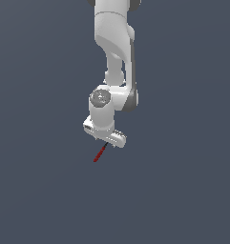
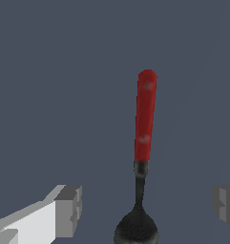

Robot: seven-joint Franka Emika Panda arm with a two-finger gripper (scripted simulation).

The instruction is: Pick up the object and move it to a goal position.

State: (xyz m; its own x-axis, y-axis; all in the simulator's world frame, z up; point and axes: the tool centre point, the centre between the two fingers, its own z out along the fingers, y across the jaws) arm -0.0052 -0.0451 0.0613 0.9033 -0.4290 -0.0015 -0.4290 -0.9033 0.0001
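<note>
The object (image 2: 145,116) is a spoon with a red handle and a black neck and bowl. It lies on the flat grey surface. In the exterior view the object (image 1: 99,153) pokes out from under the white gripper (image 1: 106,141), its black end hidden beneath the hand. In the wrist view the gripper (image 2: 146,208) is open. Its two grey fingertips (image 2: 68,209) stand wide apart on either side of the black bowl, not touching it.
The white Panda arm (image 1: 114,43) reaches down from the top of the exterior view. A uniform grey surface (image 1: 183,181) surrounds the object on all sides. No goal marker shows.
</note>
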